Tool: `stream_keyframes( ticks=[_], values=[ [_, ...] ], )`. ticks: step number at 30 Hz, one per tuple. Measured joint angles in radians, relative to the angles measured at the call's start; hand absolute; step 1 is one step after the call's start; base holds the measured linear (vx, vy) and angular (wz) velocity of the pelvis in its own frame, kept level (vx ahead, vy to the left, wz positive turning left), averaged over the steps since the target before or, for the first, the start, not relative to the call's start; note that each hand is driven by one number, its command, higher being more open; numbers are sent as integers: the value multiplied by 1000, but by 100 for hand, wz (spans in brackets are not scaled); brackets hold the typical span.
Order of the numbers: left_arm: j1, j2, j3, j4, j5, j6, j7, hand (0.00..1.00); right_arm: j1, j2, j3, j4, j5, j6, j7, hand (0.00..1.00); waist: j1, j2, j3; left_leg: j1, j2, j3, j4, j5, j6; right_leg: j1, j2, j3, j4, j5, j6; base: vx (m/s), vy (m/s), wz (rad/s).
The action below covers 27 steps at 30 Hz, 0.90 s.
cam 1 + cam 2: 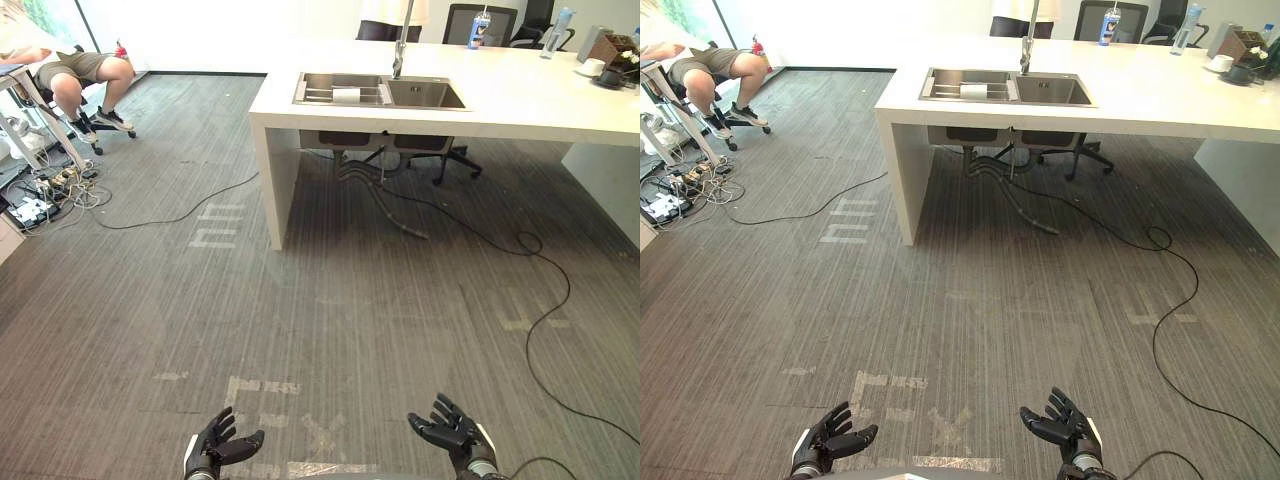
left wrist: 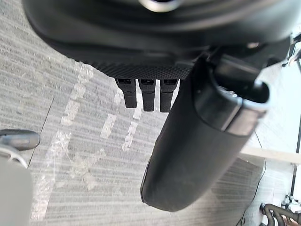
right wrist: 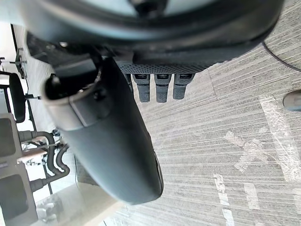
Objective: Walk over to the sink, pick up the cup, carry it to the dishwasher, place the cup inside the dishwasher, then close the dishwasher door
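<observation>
A steel double sink [image 1: 380, 92] with a tall tap [image 1: 402, 40] is set in a white counter [image 1: 500, 105] far ahead of me. A pale object [image 1: 345, 95], possibly the cup lying on its side, rests in the sink's left basin. My left hand [image 1: 215, 445] and right hand [image 1: 450, 432] hover low over the grey carpet, well short of the counter. Both are open and hold nothing. In the wrist views the straight fingers [image 2: 148, 96] of the left hand and the fingers [image 3: 157, 87] of the right hand point at bare carpet.
A person [image 1: 75, 75] sits on a chair at the far left beside a tangle of cables [image 1: 50, 190]. Black cables [image 1: 545, 290] cross the floor by the counter. Office chairs [image 1: 480, 22], bottles [image 1: 480, 30] and a white cup [image 1: 593, 67] stand at the back.
</observation>
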Motion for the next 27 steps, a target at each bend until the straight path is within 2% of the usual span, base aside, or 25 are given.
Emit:
stream_keyframes(
  ticks=[4,11,16,22,27],
  values=[
    [1,3,21,0,0,0,2,90,9,-6,-23,0,0,0,4,90,-3,0,0,3,0,2,0,0,0,1,0,2,2,0,0,0,0,0],
    [26,9,59,-21,-7,13,-67,90,19,-12,-68,-4,0,0,9,90,-9,0,0,11,1,9,2,-1,0,1,0,8,22,-13,-15,-38,-18,-3],
    [45,6,79,-20,-31,19,-83,90,33,-12,-80,-12,0,0,14,90,-9,2,3,9,7,12,13,-9,2,0,5,10,31,-19,-20,-23,-18,-1],
    [56,-8,99,-21,-50,18,-85,90,38,-12,-80,-34,1,-2,39,90,-6,7,23,-5,29,26,95,-63,3,8,14,24,54,-39,-23,-4,-21,-8],
    [65,-39,100,-35,-60,6,-85,90,63,-8,-85,-78,1,-2,43,90,10,13,27,-39,52,37,207,-139,5,-24,17,36,137,-94,-14,51,7,-8]
  ],
)
